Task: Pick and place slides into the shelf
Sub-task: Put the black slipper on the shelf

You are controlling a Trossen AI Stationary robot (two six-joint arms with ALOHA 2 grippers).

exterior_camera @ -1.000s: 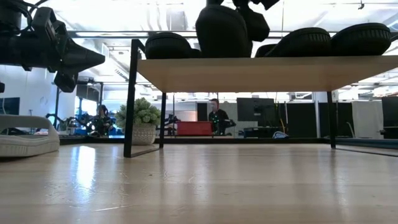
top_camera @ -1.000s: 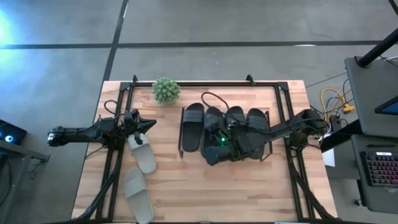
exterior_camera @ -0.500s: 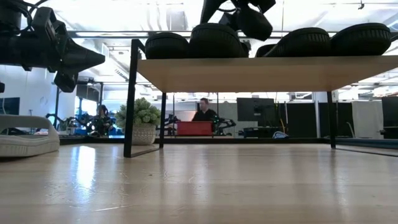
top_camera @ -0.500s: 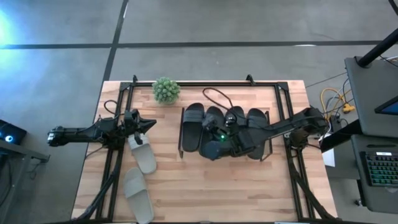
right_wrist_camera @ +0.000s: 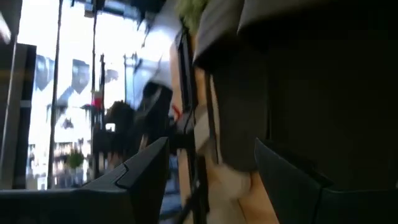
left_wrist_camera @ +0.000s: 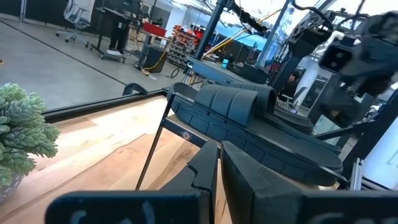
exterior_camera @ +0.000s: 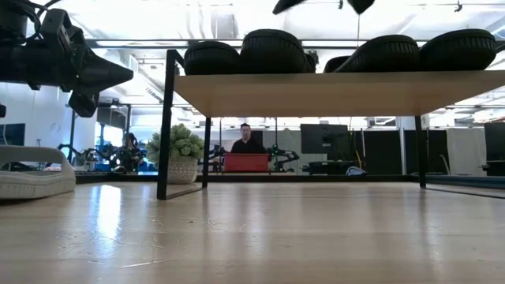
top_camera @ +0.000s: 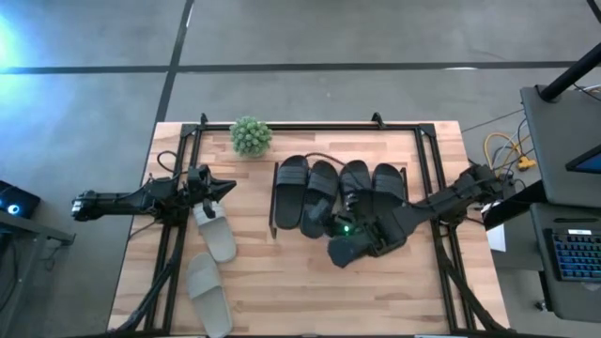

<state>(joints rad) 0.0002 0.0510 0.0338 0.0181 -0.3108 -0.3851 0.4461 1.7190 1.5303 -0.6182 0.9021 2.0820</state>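
Four black slides (top_camera: 336,192) lie side by side on the shelf (exterior_camera: 339,93), a low rack with a pale wooden top on thin dark legs that stands in the middle of the counter (top_camera: 282,291). In the low view their rounded dark shapes line the top board from its left end to its right. Two pale slides lie on the counter well to the left of the shelf: one (top_camera: 216,235) nearer the middle and one (top_camera: 208,293) at the near edge, end to end but apart.

The right end effector (top_camera: 344,250) hangs just off the near edge of the shelf, in front of the middle black slides, with a green light on its body. Its fingers (right_wrist_camera: 143,171) stand apart with nothing between them, and a black slide fills much of what the right wrist view sees beyond them.

The left end effector (top_camera: 221,187) waits at the left side of the counter, just above the far end of the farther pale slide and pointing toward the shelf. Its fingers (left_wrist_camera: 239,177) look pressed together with nothing held.

A small green potted plant (top_camera: 251,136) stands at the far edge of the counter, left of the shelf. In the low view a person (exterior_camera: 245,140) shows in the room behind.
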